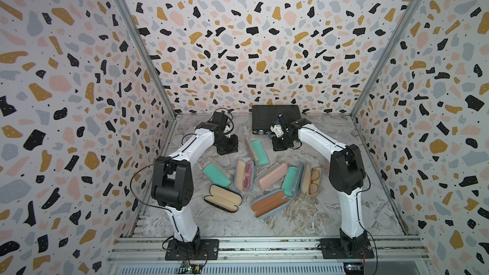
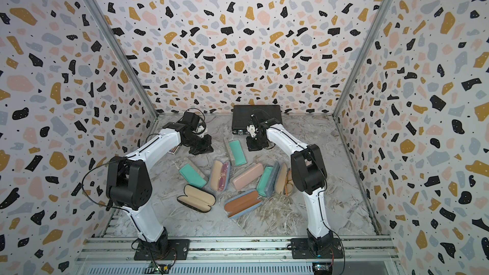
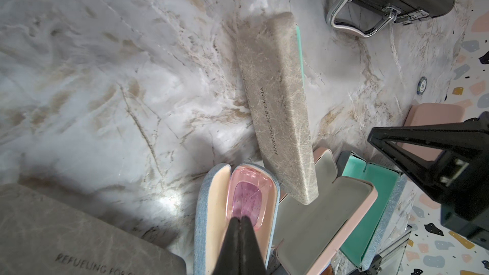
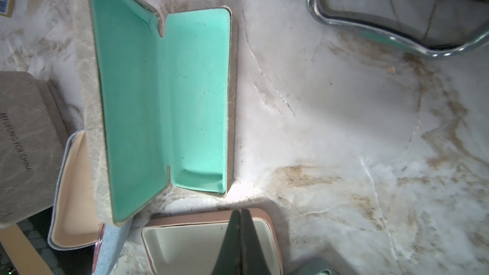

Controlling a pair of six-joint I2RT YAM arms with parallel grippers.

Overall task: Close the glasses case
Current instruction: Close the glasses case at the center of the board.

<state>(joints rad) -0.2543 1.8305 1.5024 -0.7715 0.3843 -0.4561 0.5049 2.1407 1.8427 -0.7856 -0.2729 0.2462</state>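
Note:
Several glasses cases lie open on the marble table point(image 1: 304, 220). A grey case with teal lining point(image 1: 258, 152) point(image 4: 164, 96) is at the back, between the two grippers. In front of it lie a denim case holding pink glasses point(image 1: 244, 175) point(image 3: 238, 199) and a pink case point(image 1: 271, 176) point(image 4: 190, 244). My left gripper point(image 1: 228, 148) point(image 3: 240, 218) is shut and empty, hovering over the denim case's far end. My right gripper point(image 1: 280, 145) point(image 4: 240, 211) is shut and empty above the pink case's end.
More open cases lie nearer the front: teal point(image 1: 217, 175), black with beige lining point(image 1: 223, 198), denim with brown lining point(image 1: 270, 203), teal beside denim point(image 1: 292, 178), and beige holding amber glasses point(image 1: 312, 178). A black metal box point(image 1: 275, 119) stands against the back wall.

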